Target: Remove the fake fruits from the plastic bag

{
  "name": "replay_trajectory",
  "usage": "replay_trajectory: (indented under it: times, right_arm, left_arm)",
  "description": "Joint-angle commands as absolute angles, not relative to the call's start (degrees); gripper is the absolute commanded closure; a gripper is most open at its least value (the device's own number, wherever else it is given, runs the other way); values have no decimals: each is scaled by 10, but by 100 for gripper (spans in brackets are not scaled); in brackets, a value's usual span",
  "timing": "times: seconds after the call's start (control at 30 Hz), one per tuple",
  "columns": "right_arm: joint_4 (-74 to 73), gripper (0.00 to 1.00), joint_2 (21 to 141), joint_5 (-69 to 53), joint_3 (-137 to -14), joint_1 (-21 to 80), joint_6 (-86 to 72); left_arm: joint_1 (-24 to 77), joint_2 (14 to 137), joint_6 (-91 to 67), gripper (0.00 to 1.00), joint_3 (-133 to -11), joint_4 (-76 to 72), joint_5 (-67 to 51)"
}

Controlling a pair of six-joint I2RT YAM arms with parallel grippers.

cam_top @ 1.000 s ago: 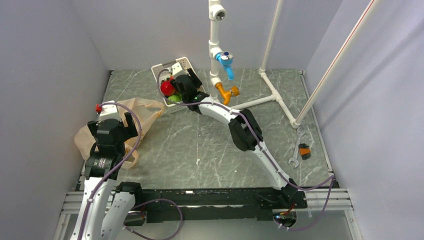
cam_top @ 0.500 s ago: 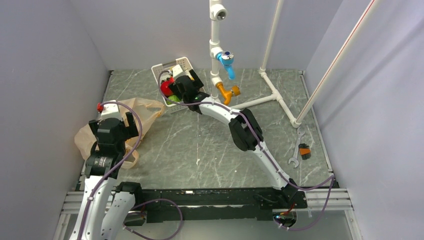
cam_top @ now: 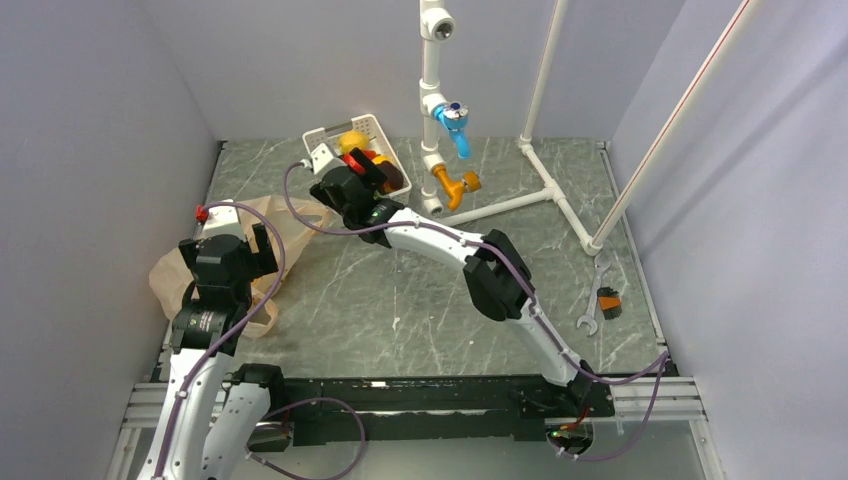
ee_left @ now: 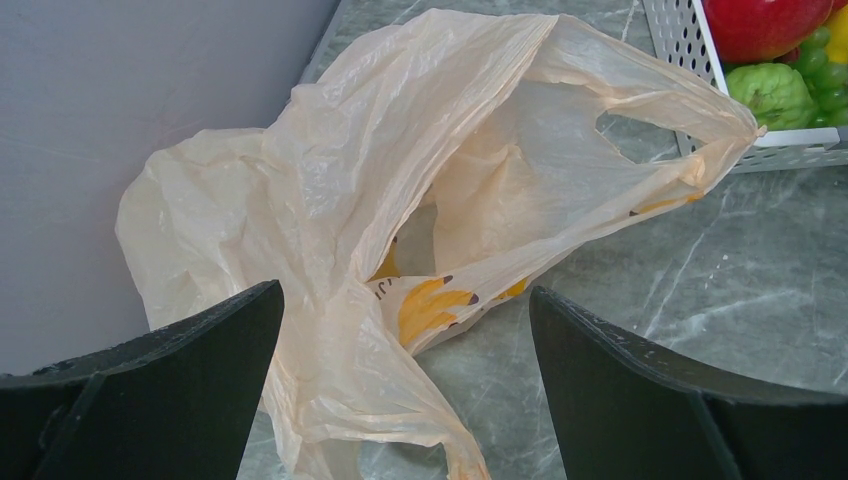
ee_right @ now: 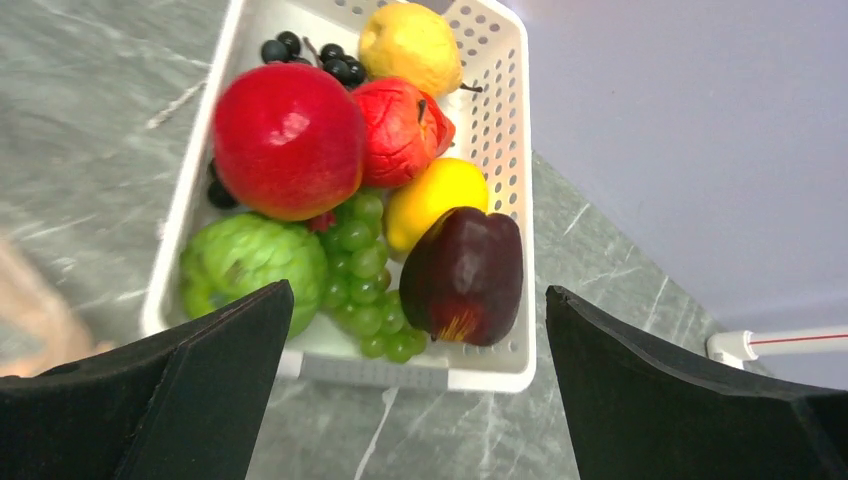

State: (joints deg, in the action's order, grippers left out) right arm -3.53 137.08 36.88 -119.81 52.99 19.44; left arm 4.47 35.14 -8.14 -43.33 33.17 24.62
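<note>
The peach-orange plastic bag (ee_left: 400, 200) lies crumpled and flat on the table by the left wall, mouth toward the basket; no fruit shows inside it. It also shows in the top view (cam_top: 292, 215). The white basket (ee_right: 500, 120) holds the red apple (ee_right: 288, 140), round green fruit (ee_right: 250, 262), green grape bunch (ee_right: 365, 270) and dark maroon fruit (ee_right: 465, 275). My right gripper (ee_right: 415, 390) is open and empty, just in front of the basket's near rim. My left gripper (ee_left: 405, 380) is open and empty above the bag's near end.
The basket also holds a yellow lemon (ee_right: 410, 45), an orange-yellow fruit (ee_right: 435, 195), a wrinkled red fruit (ee_right: 400, 130) and black grapes (ee_right: 310, 55). A white pipe frame with a blue valve (cam_top: 452, 120) stands behind. A wrench (cam_top: 592, 310) lies at the right.
My right gripper has drawn back from over the basket toward the left and near side, uncovering the fruits in it. The left arm and the bag have not moved.
</note>
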Motion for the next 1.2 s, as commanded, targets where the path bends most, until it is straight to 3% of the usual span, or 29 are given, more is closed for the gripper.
replay_trajectory:
  times: [0.0,0.4,0.63,0.93,1.17]
  right_arm:
    - [-54,1,1261,383,-1152,539,169]
    - [-99,1,879,225,-755,572,-66]
    - [-206,1,661,247,-632,572,-115]
    - [-353,0,363,312,-608,572,-157]
    - [-422,0,257,390,-679,572,-152]
  left_arm:
    - [47,349,-74,1,-430,307,241]
    - [69,277,-85,1,-422,306,136]
    - [88,216,-173,1,-427,316,18]
    - [88,156,-320,1,-506,350,-52]
    - [88,137,-352,1,-605,370,-41]
